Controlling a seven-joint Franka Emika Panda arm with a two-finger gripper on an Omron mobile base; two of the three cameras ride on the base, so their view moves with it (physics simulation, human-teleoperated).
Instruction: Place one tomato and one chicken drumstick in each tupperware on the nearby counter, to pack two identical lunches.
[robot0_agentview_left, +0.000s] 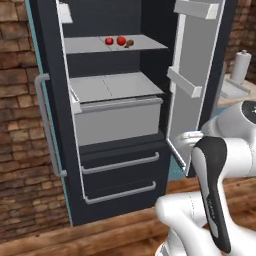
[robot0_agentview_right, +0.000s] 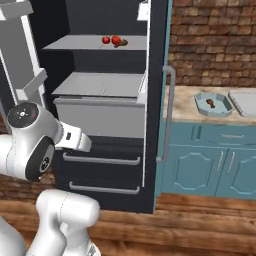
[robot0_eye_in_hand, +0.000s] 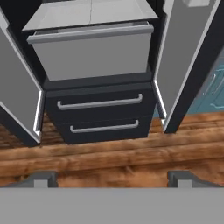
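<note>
Pincer (robot0_eye_in_hand: 112, 177), released and aimed low at the fridge drawers (robot0_eye_in_hand: 100, 111); tomatoes (robot0_agentview_left: 121, 40) and drumstick (robot0_agentview_left: 129, 43) sit well above it on the shelf (robot0_agentview_left: 90, 45)

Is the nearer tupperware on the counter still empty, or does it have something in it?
Not empty. The nearer tupperware holds one chicken drumstick; no tomato shows in it. Two tomatoes sit on the fridge shelf.
</note>
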